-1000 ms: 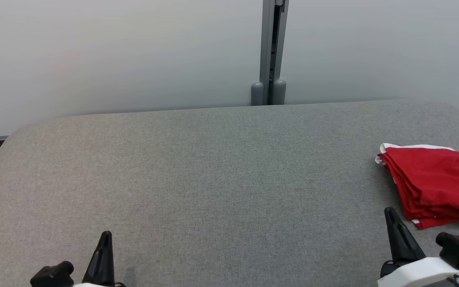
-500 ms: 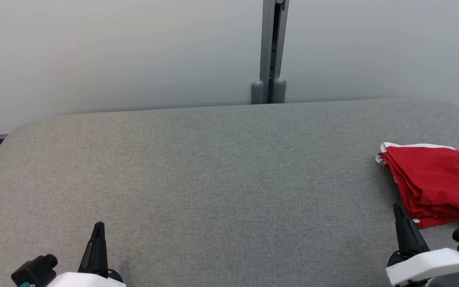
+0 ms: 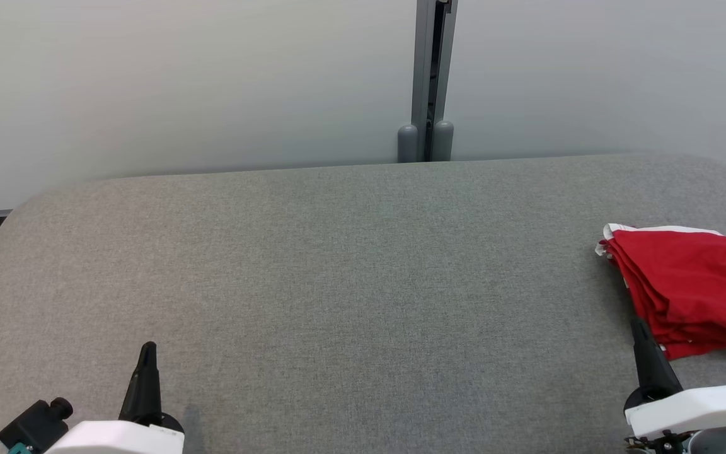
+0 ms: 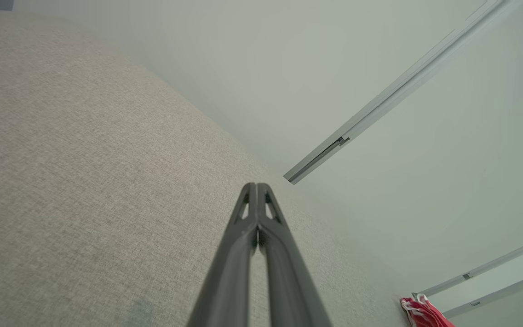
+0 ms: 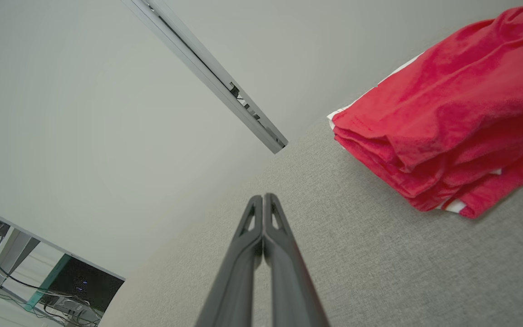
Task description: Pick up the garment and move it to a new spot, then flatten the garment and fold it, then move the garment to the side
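Ofc/lab: frosted partitions (image 3: 212,82), PC (image 5: 82,279).

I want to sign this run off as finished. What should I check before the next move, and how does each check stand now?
1. garment folded: ok, it lies in stacked layers.
2. Garment at the right side of the table: ok.
3. Garment wholly on the table: cannot tell, its right part runs out of the head view.
4. left gripper shut and empty: ok.
5. right gripper shut and empty: ok.
6. Right gripper apart from the garment: ok in the right wrist view.
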Available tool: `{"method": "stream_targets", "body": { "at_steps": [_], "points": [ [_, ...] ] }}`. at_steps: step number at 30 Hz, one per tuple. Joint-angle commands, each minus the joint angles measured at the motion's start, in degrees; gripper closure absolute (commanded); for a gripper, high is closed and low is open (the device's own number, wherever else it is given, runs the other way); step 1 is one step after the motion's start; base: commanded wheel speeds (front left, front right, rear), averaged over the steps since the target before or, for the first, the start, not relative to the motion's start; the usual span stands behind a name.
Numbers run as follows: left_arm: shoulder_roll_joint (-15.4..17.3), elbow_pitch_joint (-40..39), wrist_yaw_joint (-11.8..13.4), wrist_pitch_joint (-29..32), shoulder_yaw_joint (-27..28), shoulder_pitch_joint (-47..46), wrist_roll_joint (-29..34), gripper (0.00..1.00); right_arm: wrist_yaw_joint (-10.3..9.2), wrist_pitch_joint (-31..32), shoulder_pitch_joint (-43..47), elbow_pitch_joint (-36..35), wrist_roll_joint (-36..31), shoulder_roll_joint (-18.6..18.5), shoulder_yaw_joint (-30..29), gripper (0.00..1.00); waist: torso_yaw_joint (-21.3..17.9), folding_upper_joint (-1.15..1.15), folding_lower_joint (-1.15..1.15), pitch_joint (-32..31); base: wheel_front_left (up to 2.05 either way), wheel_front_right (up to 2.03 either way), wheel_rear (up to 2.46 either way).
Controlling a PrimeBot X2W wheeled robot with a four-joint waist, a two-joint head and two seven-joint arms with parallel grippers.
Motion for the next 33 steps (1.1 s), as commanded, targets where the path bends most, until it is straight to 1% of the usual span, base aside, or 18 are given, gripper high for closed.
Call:
{"method": "stream_targets", "body": {
  "at_steps": [1, 15, 16, 17, 33],
  "points": [
    [0.38, -0.83, -0.39, 0.34, 0.44, -2.02, -1.89, 1.00, 0.00, 0.44, -1.60, -0.99, 1.86, -0.14, -0.50, 1.00, 0.00, 0.00, 0.00, 0.03, 0.00, 0.00, 0.00],
    [0.47, -1.11, -0.88, 2.99, 1.31, -3.30, -11.32, 1.00, 0.00, 3.03, -2.22, -1.20, 11.11, 0.30, -2.01, 1.00, 0.03, 0.00, 0.00, 0.34, 0.00, 0.00, 0.00],
    [0.47, -1.11, -0.88, 2.99, 1.31, -3.30, -11.32, 1.00, 0.00, 3.03, -2.22, -1.20, 11.11, 0.30, -2.01, 1.00, 0.03, 0.00, 0.00, 0.34, 0.00, 0.00, 0.00],
    [0.48, -1.17, -1.01, 3.47, 1.48, -3.48, -13.14, 1.00, 0.01, 3.56, -2.30, -1.23, 12.91, 0.40, -2.33, 1.00, 0.04, 0.00, 0.00, 0.41, 0.00, 0.00, 0.00],
    [0.55, -1.42, -1.49, 5.98, 2.29, -4.55, -22.30, 1.00, 0.01, 6.05, -2.83, -1.40, 21.86, 0.89, -3.79, 1.00, 0.07, 0.00, 0.00, 0.76, 0.00, 0.00, 0.00]
  ]
}}
